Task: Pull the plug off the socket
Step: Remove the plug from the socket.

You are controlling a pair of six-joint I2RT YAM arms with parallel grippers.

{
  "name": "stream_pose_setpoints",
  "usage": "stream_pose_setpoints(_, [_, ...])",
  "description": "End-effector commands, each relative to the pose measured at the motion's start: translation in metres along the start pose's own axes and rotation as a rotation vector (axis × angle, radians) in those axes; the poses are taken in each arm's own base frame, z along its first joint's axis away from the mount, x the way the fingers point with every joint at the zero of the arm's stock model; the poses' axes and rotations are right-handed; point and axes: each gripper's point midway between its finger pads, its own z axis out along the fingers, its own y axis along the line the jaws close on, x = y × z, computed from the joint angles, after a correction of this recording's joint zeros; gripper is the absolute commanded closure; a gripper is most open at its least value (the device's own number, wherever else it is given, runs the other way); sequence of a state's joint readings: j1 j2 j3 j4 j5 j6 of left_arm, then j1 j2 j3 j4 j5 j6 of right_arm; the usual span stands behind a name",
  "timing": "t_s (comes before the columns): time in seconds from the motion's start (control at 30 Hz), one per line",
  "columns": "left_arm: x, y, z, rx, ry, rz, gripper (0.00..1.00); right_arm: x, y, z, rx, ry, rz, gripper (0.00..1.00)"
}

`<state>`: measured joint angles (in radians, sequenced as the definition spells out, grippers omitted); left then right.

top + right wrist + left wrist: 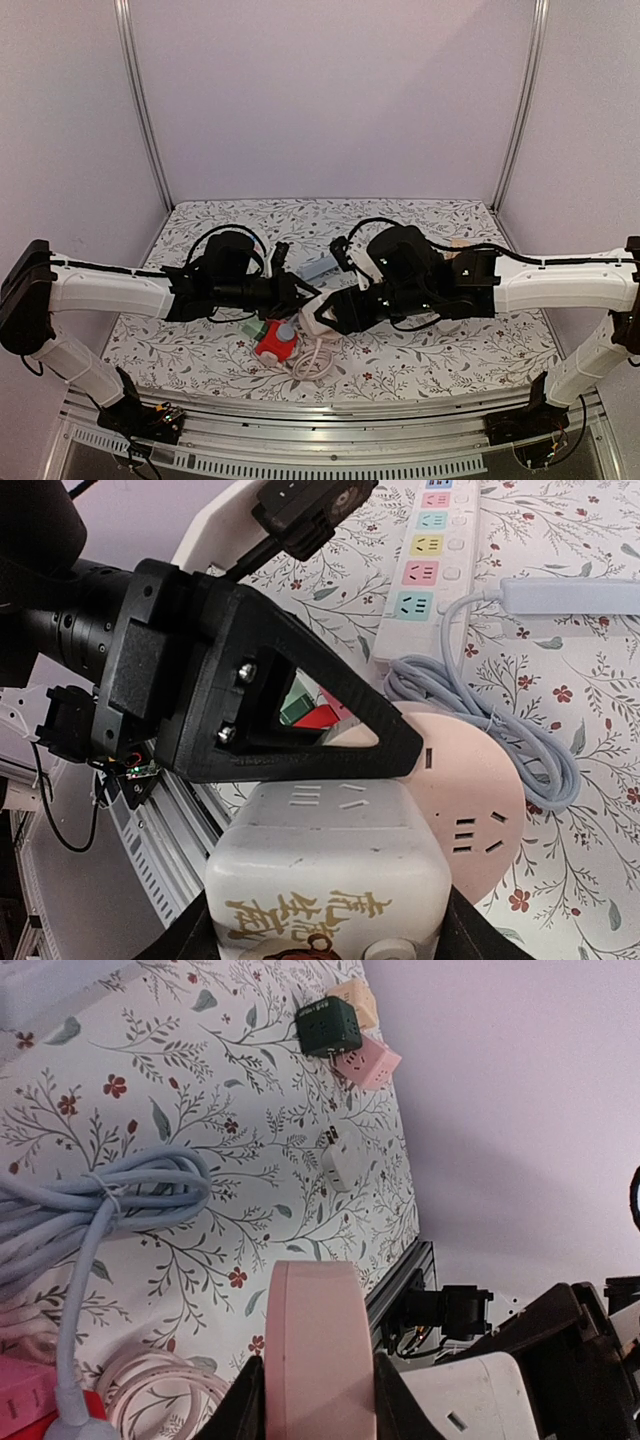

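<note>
A round pink socket (318, 1330) is clamped edge-on between the fingers of my left gripper (318, 1385). It shows face-on in the right wrist view (470, 800), with several slot sets. A white cube plug (325, 855) with gold lettering sits against that face, clamped in my right gripper (325, 925). I cannot tell whether its prongs are still in. In the top view both grippers meet at mid-table, left (298, 298) and right (330, 312), with the white plug (318, 318) between them, lifted above the cloth.
A red socket cube (275, 345), a green one (250, 328) and coiled cables (315, 362) lie just below the grippers. A grey-blue power strip (318, 267) lies behind. A white strip with coloured sockets (425, 570), small cubes (345, 1035) and a white plug (340, 1163) lie on the flowered cloth.
</note>
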<state>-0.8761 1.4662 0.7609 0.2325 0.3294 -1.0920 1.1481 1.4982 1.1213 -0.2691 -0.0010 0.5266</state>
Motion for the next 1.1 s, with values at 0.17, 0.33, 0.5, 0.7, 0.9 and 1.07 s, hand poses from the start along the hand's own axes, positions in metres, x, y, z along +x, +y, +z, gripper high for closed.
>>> stream_pose_setpoints(0.17, [0.001,-0.047,-0.012,0.168,0.011,0.159,0.84,-0.02,0.023,0.004,-0.198,-0.036,0.13,0.68])
stream_pose_setpoints(0.33, [0.001,-0.049,-0.013,0.174,0.01,0.162,0.84,-0.02,0.025,0.004,-0.208,-0.033,0.13,0.68])
stream_pose_setpoints(0.5, [-0.003,-0.036,-0.01,0.115,-0.01,0.113,0.84,-0.02,0.02,0.003,-0.181,-0.036,0.119,0.68])
stream_pose_setpoints(0.7, [-0.004,-0.012,-0.01,0.014,-0.027,0.052,0.84,-0.017,0.021,-0.003,-0.083,-0.026,0.031,0.7])
stream_pose_setpoints(0.9, [-0.004,-0.003,-0.009,-0.017,-0.03,0.025,0.84,-0.009,0.02,0.0,0.039,0.011,-0.064,0.71])
stream_pose_setpoints(1.07, [-0.003,0.003,-0.008,-0.028,-0.031,0.012,0.85,-0.009,0.014,0.004,0.169,0.033,-0.135,0.71])
